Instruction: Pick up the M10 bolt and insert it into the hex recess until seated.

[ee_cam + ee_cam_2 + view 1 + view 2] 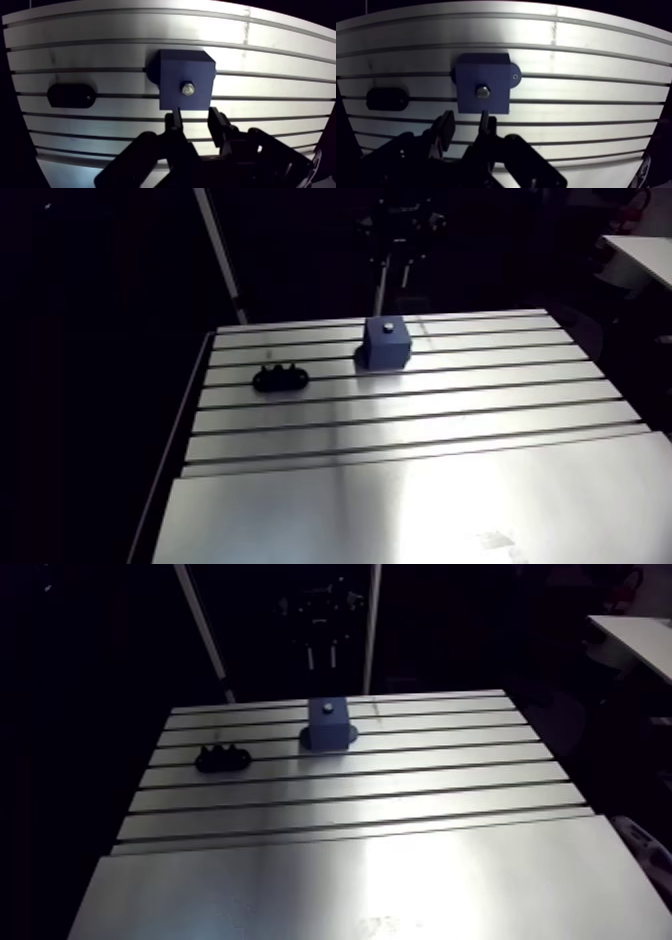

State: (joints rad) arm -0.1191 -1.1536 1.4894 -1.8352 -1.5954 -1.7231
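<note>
The silvery M10 bolt (187, 89) sits in the top face of the dark-blue square block (172, 67), only its head showing, and the block stands on the slotted aluminium bench (280, 102). The jaws are moderately apart and hold nothing, with the bolt ahead of their gap. A black oval holder (71, 95) lies on the bench, well apart from the block.

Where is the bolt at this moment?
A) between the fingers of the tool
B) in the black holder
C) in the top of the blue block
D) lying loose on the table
C: the bolt shows as a small metal spot in the top face of the blue block, and the tool is open and empty.
</note>
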